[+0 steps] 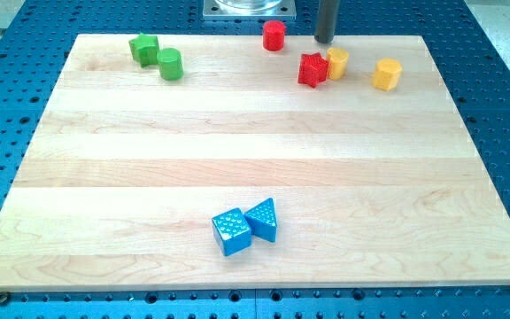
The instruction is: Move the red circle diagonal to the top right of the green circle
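The red circle [274,35], a short red cylinder, stands at the view's top edge of the wooden board, a little right of centre. The green circle [170,64], a short green cylinder, stands at the top left, well to the left of the red circle and slightly lower. A green star-like block [143,48] touches the green circle on its upper left. My tip [325,40] is at the board's top edge, just to the right of the red circle with a small gap between them.
A red star-like block [312,70] and a yellow cylinder [336,63] sit together below my tip. A yellow hexagon block [386,73] lies further right. A blue cube [231,232] and a blue triangle [263,219] touch near the bottom centre. The wooden board [255,159] lies on a blue perforated table.
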`<state>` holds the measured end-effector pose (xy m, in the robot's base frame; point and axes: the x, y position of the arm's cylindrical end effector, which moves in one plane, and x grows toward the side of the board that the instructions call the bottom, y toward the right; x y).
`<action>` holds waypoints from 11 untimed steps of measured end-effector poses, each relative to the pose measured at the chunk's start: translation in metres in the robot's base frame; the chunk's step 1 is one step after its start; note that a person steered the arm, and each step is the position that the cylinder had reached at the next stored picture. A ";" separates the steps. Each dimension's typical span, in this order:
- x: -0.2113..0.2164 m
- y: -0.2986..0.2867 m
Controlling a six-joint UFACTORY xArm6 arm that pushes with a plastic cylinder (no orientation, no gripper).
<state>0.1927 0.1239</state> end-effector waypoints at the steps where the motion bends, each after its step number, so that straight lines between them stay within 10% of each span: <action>1: -0.001 -0.006; 4: 0.000 -0.027; 6: 0.057 -0.141; 9: 0.203 -0.056; 11: 0.165 0.047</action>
